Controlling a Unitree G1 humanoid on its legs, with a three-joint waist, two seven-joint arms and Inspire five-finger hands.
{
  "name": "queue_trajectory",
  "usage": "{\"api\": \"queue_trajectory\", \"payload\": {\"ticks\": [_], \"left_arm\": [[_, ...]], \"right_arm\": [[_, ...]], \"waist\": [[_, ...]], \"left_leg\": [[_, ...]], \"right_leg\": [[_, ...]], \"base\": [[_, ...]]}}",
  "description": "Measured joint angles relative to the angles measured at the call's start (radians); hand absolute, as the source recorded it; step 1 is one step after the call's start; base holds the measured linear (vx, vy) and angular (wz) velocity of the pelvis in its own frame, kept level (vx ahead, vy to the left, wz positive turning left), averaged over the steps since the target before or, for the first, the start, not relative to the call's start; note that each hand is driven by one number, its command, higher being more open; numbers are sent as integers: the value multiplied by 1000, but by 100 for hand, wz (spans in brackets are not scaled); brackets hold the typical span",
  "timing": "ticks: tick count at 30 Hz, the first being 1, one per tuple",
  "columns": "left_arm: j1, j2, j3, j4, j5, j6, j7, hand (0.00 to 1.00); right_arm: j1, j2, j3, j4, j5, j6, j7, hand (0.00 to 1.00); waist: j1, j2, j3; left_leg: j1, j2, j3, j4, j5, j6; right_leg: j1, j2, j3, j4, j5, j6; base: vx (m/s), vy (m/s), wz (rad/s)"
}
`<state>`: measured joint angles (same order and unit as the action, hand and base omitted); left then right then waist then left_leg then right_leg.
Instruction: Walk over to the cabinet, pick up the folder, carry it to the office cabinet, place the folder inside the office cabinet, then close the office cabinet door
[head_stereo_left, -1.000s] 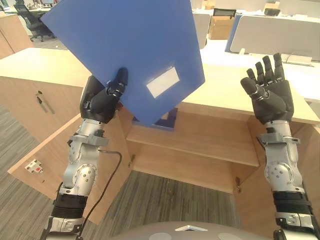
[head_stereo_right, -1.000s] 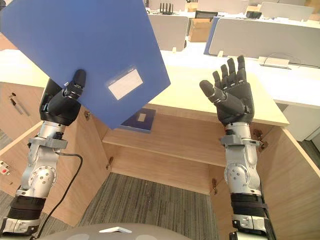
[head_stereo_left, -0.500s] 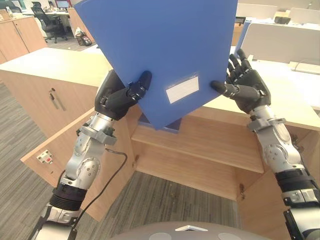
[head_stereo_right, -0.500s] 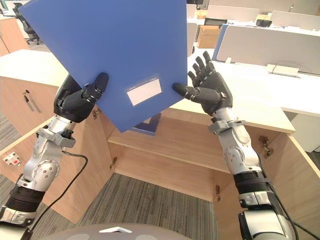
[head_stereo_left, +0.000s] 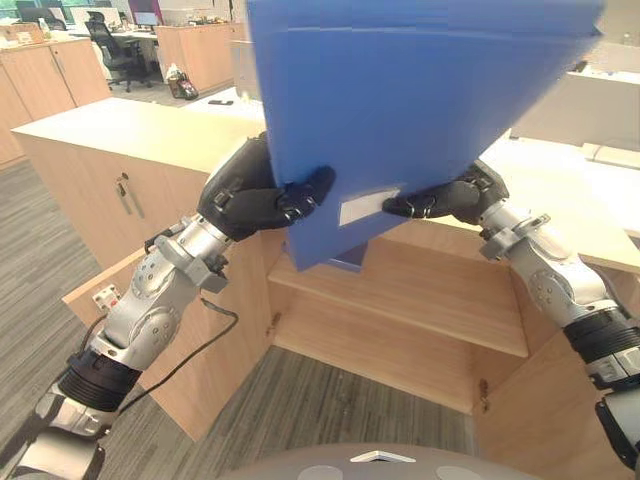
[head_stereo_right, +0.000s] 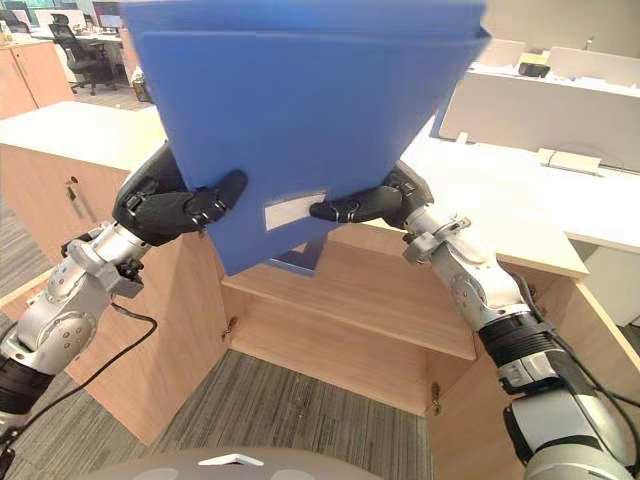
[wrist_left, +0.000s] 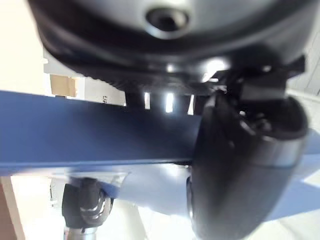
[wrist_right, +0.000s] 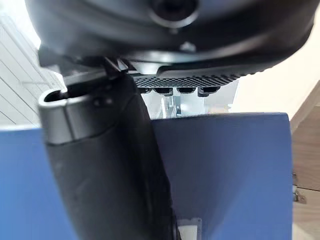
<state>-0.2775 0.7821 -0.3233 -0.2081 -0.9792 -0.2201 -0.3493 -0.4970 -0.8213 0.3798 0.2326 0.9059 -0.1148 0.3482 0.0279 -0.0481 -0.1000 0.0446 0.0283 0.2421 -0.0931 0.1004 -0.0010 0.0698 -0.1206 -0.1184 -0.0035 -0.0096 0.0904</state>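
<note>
I hold a large blue folder with a white label high in front of me, above the open office cabinet. My left hand grips its lower left edge, thumb on the front face and fingers behind. My right hand is still open at the lower right edge, thumb on the front face. In the left wrist view, the left thumb presses on the folder. The right wrist view has the right thumb lying across the folder.
The cabinet's shelf carries another blue folder at its left end. Its doors stand open at the left and right. A closed cabinet adjoins at the left. Desks with partitions stand behind.
My right hand, open and raised a second ago, came across and reached the folder's right edge. The folder swung from upright toward flat and closer to the camera.
</note>
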Motion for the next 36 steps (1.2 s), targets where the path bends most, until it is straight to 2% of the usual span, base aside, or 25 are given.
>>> {"api": "queue_trajectory", "payload": {"ticks": [3,9,14,20,26,36], "left_arm": [[-19,6,-24,0,-7,-18,-2,0],[-23,40,-58,0,-44,-39,-2,0],[-23,43,-61,0,-55,-68,-12,0],[-12,52,-60,2,-76,-75,-25,0],[16,50,-74,14,-78,-87,-32,0],[85,49,-97,35,-78,-85,-53,0]], "right_arm": [[-39,-17,46,-3,1,0,22,100],[-112,-110,118,-6,19,0,47,100],[-182,-155,143,-8,34,0,61,100],[-194,-168,144,-21,50,0,64,100],[-195,-205,144,-53,50,0,62,100],[-195,-244,144,-92,49,0,87,100]], "waist": [[-1,0,-2],[1,0,-3],[-4,1,-4],[-8,3,-25],[-10,7,-30],[-33,10,-32]], "left_leg": [[0,1,0,0,-2,-3],[-1,3,0,0,-5,-7],[-1,5,0,0,-5,-7],[0,22,0,0,-12,-17],[0,33,1,0,-9,-19],[0,37,3,0,-11,-22]], "right_leg": [[3,0,-6,0,6,3],[7,0,-13,0,9,3],[8,2,-14,0,6,-1],[7,15,-14,1,-8,-21],[7,24,-14,0,-8,-22],[7,29,-12,0,-10,-25]], "base": [[25,1,0],[43,5,1],[0,0,0],[3,-5,0],[21,-16,-1],[0,0,0]]}}
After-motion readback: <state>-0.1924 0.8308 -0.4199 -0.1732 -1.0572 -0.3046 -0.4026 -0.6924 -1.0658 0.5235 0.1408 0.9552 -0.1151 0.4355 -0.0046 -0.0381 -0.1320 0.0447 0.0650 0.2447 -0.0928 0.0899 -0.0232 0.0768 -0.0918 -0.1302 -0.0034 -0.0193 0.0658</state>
